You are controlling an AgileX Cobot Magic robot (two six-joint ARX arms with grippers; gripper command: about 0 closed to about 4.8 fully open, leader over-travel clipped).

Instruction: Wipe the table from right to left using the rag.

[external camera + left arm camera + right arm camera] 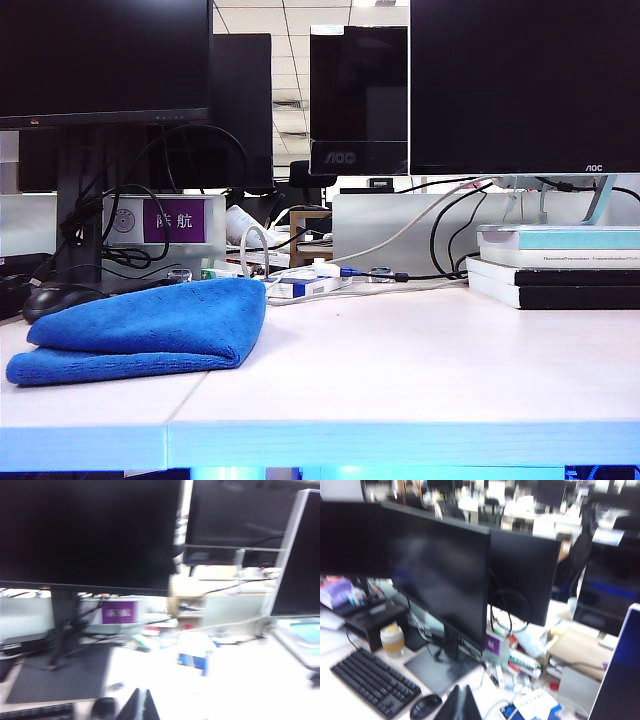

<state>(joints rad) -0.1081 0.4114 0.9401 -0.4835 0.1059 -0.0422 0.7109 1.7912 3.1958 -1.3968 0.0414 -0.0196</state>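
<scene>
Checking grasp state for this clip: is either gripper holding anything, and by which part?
Nothing is held. The left gripper and right gripper are both shut on nothing, raised facing the monitors; the rag lies folded on the table.

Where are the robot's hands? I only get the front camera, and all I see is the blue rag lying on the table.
Observer: Both are outside your picture. The left wrist view shows the left gripper with its jaws together, holding nothing.
Operator: And the other one?
Observer: The right gripper is shut and empty too, up over the desk and facing the monitors.
Operator: What's under it?
Observer: A black keyboard lies below it, which your camera doesn't show.
</scene>
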